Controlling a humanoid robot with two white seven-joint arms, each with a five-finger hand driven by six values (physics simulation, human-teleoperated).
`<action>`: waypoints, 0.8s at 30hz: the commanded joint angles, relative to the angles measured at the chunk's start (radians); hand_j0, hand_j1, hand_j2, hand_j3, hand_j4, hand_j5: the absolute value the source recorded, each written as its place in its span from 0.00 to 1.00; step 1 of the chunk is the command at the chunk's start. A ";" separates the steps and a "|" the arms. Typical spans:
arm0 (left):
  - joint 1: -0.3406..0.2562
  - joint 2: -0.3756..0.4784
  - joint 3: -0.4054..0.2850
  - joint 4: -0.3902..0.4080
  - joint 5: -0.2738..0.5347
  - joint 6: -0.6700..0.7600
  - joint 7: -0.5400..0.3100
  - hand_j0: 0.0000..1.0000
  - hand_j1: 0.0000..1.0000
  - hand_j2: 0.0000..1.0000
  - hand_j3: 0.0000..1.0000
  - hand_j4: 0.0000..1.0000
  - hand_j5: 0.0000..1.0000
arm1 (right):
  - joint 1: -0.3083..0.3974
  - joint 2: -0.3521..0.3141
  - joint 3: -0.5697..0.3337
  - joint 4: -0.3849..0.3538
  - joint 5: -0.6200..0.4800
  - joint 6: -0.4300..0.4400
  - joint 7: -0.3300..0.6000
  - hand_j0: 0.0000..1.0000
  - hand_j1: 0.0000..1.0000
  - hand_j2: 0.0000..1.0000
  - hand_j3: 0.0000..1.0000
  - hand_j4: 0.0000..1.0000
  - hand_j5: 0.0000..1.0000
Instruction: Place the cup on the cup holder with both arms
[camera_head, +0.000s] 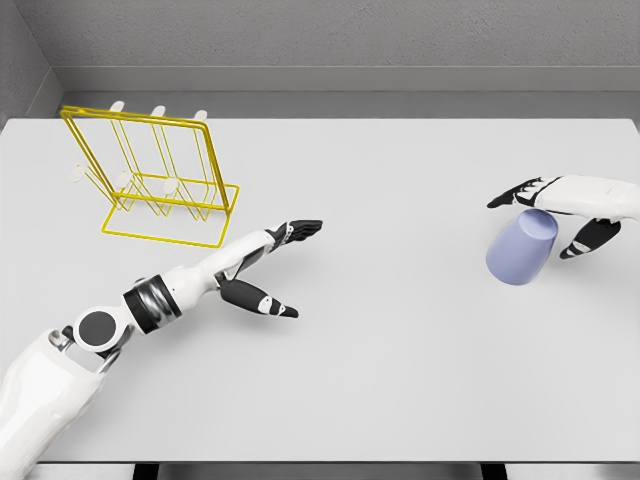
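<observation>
Where grey walls meet, white table.

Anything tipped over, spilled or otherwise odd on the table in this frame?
The blue cup stands upside down at the table's right side, under the right hand, not upright. The yellow rack stands upright at the far left. The left hand is open and empty. No spill shows.
</observation>
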 joint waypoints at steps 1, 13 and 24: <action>0.000 -0.001 0.000 0.004 0.003 0.000 0.000 1.00 1.00 1.00 1.00 1.00 1.00 | 0.000 -0.007 -0.001 -0.017 -0.007 0.002 -0.001 1.00 1.00 1.00 1.00 1.00 1.00; -0.021 -0.010 0.000 0.028 0.002 0.002 0.000 1.00 1.00 1.00 1.00 1.00 1.00 | 0.003 -0.016 0.000 -0.063 -0.009 0.002 -0.001 1.00 1.00 1.00 1.00 1.00 1.00; -0.023 -0.012 0.000 0.030 0.002 -0.001 0.000 1.00 1.00 1.00 1.00 1.00 1.00 | 0.018 -0.024 0.007 -0.075 -0.007 0.002 -0.001 1.00 1.00 1.00 1.00 1.00 1.00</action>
